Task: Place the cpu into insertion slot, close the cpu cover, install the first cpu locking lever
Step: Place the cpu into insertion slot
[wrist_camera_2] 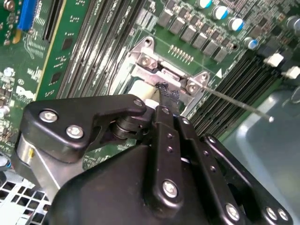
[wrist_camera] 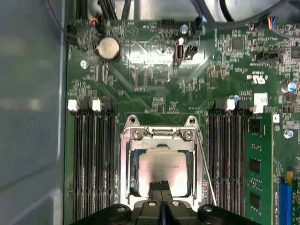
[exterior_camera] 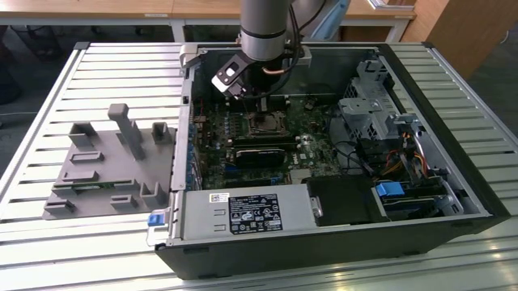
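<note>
**Tool on the Cover**

The tool (wrist_camera: 161,186), tips together and gripping nothing, rests on the cover (wrist_camera: 125,159), probably pinning it flat over the chip (wrist_camera: 164,164) seated in the socket (wrist_camera: 133,177); the lever (wrist_camera_2: 239,104) stands unlatched beside it.

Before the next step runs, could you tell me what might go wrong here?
The lever looks unlatched, standing free beside the cover, so the cover could lift off the cpu. The gripper sits low over the cpu; a sideways slip might scrape it or bend the lever.
</note>
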### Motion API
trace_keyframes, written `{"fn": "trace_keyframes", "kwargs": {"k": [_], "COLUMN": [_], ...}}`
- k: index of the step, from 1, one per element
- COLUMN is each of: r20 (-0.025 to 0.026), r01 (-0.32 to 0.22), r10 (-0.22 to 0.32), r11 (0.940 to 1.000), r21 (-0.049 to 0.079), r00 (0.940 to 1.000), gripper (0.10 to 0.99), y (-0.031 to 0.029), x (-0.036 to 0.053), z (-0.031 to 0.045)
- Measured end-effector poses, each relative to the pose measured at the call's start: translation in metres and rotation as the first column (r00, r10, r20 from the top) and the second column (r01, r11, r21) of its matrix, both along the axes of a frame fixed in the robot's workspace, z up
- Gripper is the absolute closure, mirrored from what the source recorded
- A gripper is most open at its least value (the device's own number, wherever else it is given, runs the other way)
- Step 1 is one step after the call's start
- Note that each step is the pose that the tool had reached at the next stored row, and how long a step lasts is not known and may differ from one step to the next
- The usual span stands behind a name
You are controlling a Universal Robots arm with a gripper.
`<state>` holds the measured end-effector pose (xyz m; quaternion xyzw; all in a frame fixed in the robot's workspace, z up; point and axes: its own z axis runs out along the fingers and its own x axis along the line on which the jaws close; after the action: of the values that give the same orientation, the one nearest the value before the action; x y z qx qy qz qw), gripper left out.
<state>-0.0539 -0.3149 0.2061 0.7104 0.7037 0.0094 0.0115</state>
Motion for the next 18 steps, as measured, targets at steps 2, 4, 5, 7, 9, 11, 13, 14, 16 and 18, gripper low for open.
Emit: {"fn": "trace_keyframes", "kwargs": {"k": [2,4,5,7,9,11,13,14,16,18], "r20": [0.0001,0.0002,0.0002,0.0003,0.0,-0.0002,0.0002,0.0003,0.0017,0.0007], "r01": [-0.001,-0.003,-0.004,-0.005,-0.006,-0.005,-0.006,-0.006,-0.006,-0.006], "r10": [0.001,0.003,0.004,0.005,0.006,0.005,0.006,0.006,0.006,0.006], "r11": [1.0,1.0,1.0,1.0,1.0,1.0,1.0,1.0,1.0,1.0], "r21": [0.0,0.0,-0.001,-0.001,-0.002,-0.002,-0.002,-0.002,0.0,-0.001], "r00": [1.0,1.0,1.0,1.0,1.0,1.0,1.0,1.0,1.0,1.0], "gripper": [0.98,0.98,0.98,0.98,0.98,0.98,0.98,0.98,0.98,0.98], "y": [0.0,0.0,0.0,0.0,-0.0001,0.0,0.0001,0.0002,0.0004,0.0003], "x": [-0.0013,-0.0014,-0.0014,-0.0015,-0.0013,0.0001,0.0023,0.0029,0.0036,0.0037], "z": [-0.0015,-0.003,-0.0037,-0.0054,-0.0065,-0.0071,-0.0073,-0.0074,-0.0064,-0.0014]}}
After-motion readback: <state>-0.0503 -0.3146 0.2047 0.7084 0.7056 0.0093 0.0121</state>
